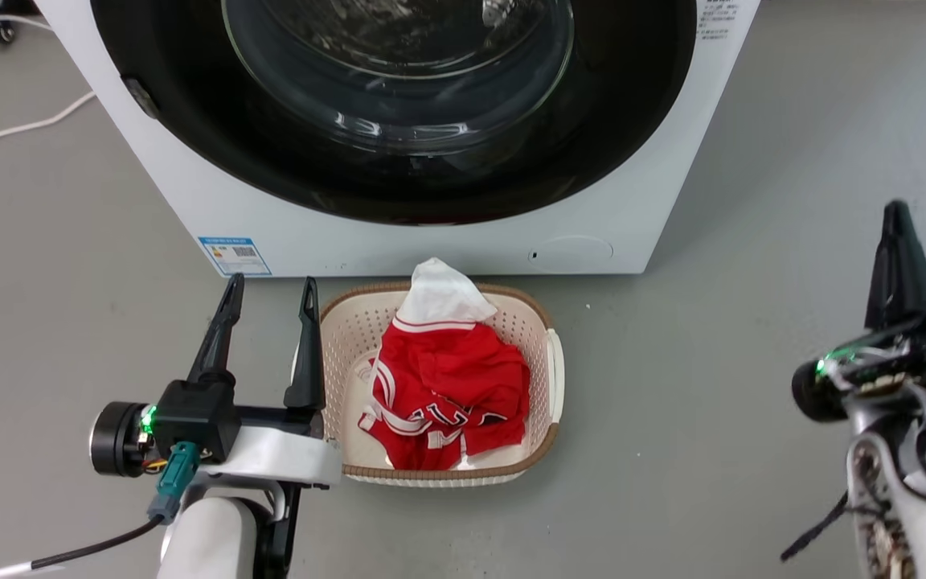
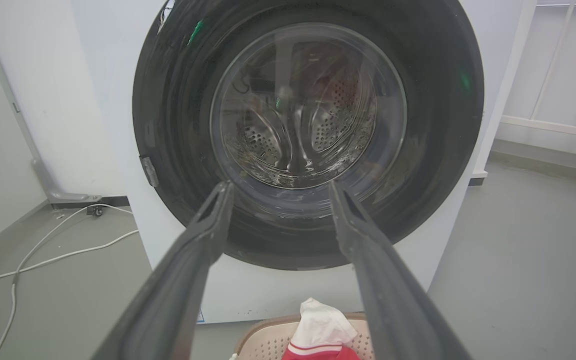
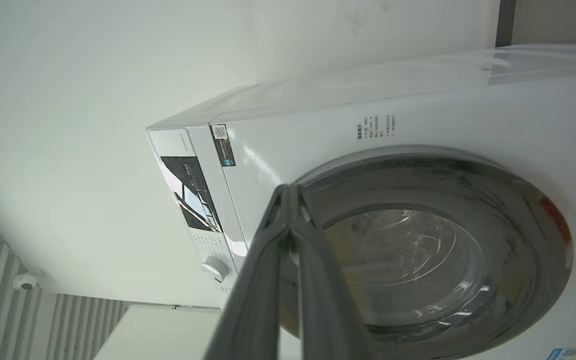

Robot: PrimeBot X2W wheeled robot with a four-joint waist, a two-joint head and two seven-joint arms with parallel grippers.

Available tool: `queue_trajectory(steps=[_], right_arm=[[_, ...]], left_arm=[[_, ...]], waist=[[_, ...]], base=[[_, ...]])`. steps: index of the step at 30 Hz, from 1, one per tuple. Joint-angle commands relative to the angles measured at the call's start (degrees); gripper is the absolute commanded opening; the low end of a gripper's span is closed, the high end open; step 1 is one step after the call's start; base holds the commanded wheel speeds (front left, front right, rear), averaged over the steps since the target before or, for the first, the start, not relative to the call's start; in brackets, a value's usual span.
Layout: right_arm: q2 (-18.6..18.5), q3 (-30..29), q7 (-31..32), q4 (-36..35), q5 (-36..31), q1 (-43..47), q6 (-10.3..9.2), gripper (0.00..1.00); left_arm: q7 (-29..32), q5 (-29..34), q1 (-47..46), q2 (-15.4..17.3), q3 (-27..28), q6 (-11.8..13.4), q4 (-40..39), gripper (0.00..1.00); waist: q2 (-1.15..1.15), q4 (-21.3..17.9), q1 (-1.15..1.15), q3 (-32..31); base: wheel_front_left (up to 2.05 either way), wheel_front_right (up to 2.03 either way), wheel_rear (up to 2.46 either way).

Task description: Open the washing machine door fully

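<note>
Door (image 1: 399, 189), closed: the black disc lies flush on the front of the machine (image 1: 431, 251), glass bowl at its centre, and no gap is visible at the rim. It stands ahead of both tools and above the left one.

Left tool (image 1: 272, 281): fingers spread wide with nothing between them, pointing toward the machine's lower left corner. In the left wrist view its fingertips frame the lower part of the glass, clearly short of touching it.

Right tool (image 1: 899, 215): fingers pressed together, nothing held, out beyond the machine's right edge and well apart from the door. Its wrist view shows the machine lying sideways, so that wrist is judged to be rolled.

A small grey tab (image 1: 141, 96) sits on the door's rim on the robot's left; whether it is a catch or a hinge cannot be told.

Judgement: the move turns on which side of the door swings free. If the tab marks the grip, the left tool is the nearer one and must rise and advance to reach it, and the door would then sweep toward the robot's right.

A basket (image 1: 556, 362) holding a red garment (image 1: 451, 378) rests on the floor just before the machine, close beside the left tool's inner finger and probably below the door's sweep.
</note>
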Motion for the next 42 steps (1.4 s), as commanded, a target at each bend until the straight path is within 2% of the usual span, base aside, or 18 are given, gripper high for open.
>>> queue_trajectory(steps=[1,4,5,9,12,17,23,29,42], right_arm=[[-0.99,-0.39,0.3,0.77,0.45,-1.41,-0.02,0.0],[-4.07,-0.58,2.18,4.64,4.57,-6.66,-0.02,0.0],[-8.48,0.46,3.27,9.5,6.29,-12.55,-0.01,0.0],[-13.89,3.7,4.81,16.8,6.76,-21.21,-0.02,0.0],[-17.3,7.32,6.69,22.17,6.12,-27.85,-0.02,0.0],[-20.39,13.02,9.32,31.28,5.06,-38.67,-0.02,0.0],[-21.47,20.46,14.17,40.39,2.17,-50.03,-0.02,0.0],[-20.18,25.65,19.11,46.08,0.32,-57.2,-0.02,0.0],[-17.7,29.81,22.29,50.86,-1.9,-62.97,-0.02,0.0]], left_arm=[[-0.15,-0.08,-0.63,0.07,0.09,0.05,-0.17,1.0],[-0.15,-0.24,-1.73,0.06,0.14,0.15,-0.79,1.0],[-0.15,-0.22,-2.85,0.06,0.35,0.03,-1.35,1.0],[-0.15,-0.34,-4.26,0.06,0.78,-0.31,-2.1,1.0],[-0.15,-0.23,-5.16,0.05,0.98,-0.58,-2.66,1.0],[-0.15,-0.34,-6.51,0.05,0.75,-1.05,-3.56,1.0],[-0.15,-0.88,-8.17,0.06,-0.13,-1.01,-5.01,1.0],[-0.15,-1.33,-9.41,0.06,-1.02,-0.94,-5.51,1.0],[-0.15,-1.72,-10.59,0.05,-2.33,-0.84,-5.88,1.0]], waist=[[0.0,-0.13,0.0,1.17],[0.0,-0.12,0.0,3.11],[0.0,-0.12,0.0,4.94],[0.0,0.08,0.0,7.16],[0.0,0.36,0.0,8.61],[0.0,1.33,0.0,10.69],[0.0,2.75,0.0,13.7],[0.0,3.91,0.0,15.66],[0.0,5.28,0.0,18.29]], base=[[0.0,0.0,0.0],[0.0,0.0,0.0],[0.0,0.0,0.0],[0.0,0.0,0.0],[0.0,0.0,0.0],[0.0,0.0,0.0],[0.0,0.0,0.0],[0.0,0.0,0.0],[0.0,0.0,0.0]])
